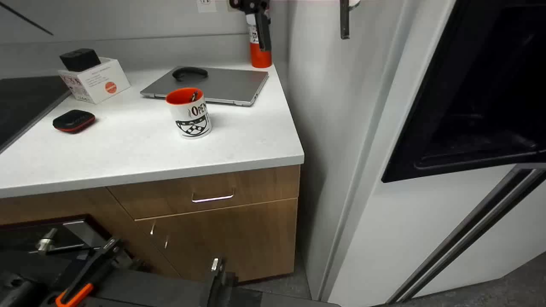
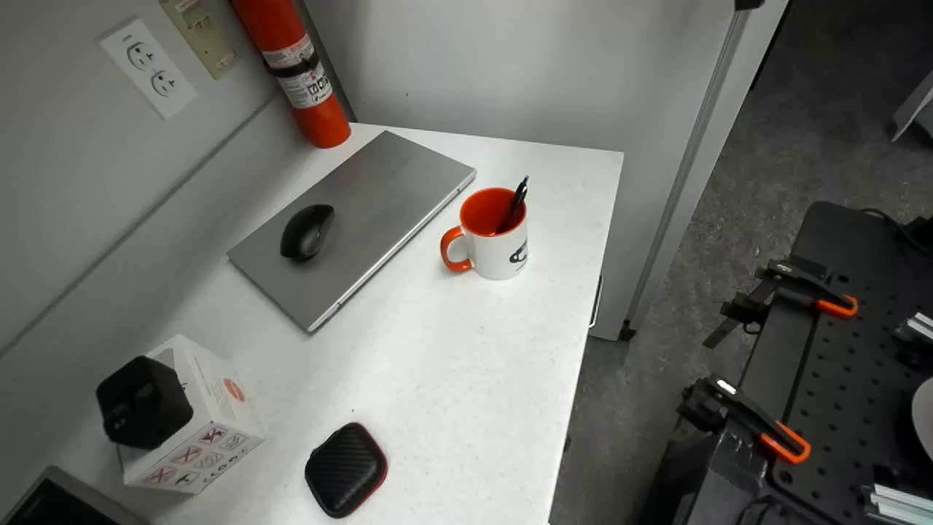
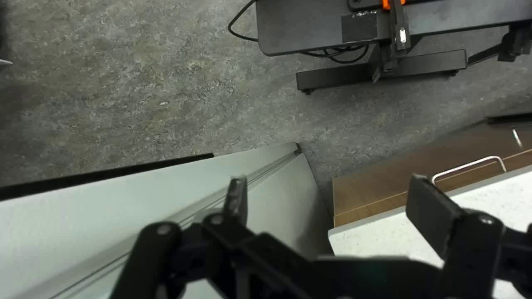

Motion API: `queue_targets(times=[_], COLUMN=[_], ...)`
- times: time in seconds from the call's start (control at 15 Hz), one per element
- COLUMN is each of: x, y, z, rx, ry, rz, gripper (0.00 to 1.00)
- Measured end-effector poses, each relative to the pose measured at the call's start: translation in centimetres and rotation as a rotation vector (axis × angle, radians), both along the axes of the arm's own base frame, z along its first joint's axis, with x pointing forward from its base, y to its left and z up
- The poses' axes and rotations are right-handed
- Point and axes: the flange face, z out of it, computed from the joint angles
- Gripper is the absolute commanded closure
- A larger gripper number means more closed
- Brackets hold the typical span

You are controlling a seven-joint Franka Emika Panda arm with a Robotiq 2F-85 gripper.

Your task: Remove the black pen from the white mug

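In an exterior view, the end effector (image 1: 304,43) is seen two o'clock from the white mug (image 1: 188,114). In an exterior view, the black pen (image 2: 518,197) is leaned in the mug toward one o'clock. Wrist view: fingers (image 3: 430,215) are parted.

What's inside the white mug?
A black pen, its upper end above the rim of the white mug. The mug's wall hides the pen's lower end and the bottom; anything there can't be seen.
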Motion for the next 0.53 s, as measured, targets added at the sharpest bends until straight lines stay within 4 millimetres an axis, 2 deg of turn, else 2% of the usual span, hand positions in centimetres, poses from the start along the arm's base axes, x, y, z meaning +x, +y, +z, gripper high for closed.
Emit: queue_targets(times=[0.33,0.53], x=[0.2,1.2], y=[0.4,2.2], z=[-0.1,-0.4], rx=[0.020,0.130], ry=[-0.008,-0.060], rz=[0.000,0.033], gripper=[0.00,0.00])
